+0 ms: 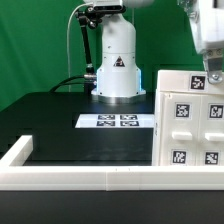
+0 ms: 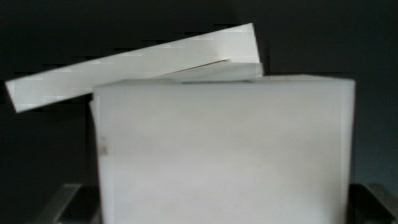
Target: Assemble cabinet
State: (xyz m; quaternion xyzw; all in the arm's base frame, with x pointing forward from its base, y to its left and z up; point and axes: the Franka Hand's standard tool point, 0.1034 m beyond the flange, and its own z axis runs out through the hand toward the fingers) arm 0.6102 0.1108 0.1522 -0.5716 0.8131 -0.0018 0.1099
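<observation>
The cabinet (image 1: 190, 120) is a large white box with black-and-white tags on its faces, standing at the exterior view's right on the black table. My gripper (image 1: 209, 70) comes down onto its top edge. In the wrist view the cabinet's white face (image 2: 222, 150) fills the space between my two fingers (image 2: 68, 205), which press against its sides. A flat white panel (image 2: 134, 68) lies tilted across the far end of the box. My gripper (image 2: 217, 212) is shut on the cabinet.
The marker board (image 1: 118, 121) lies flat in the middle of the table in front of the robot base (image 1: 117, 65). A long white rail (image 1: 80, 178) edges the table's front and turns back at the exterior view's left.
</observation>
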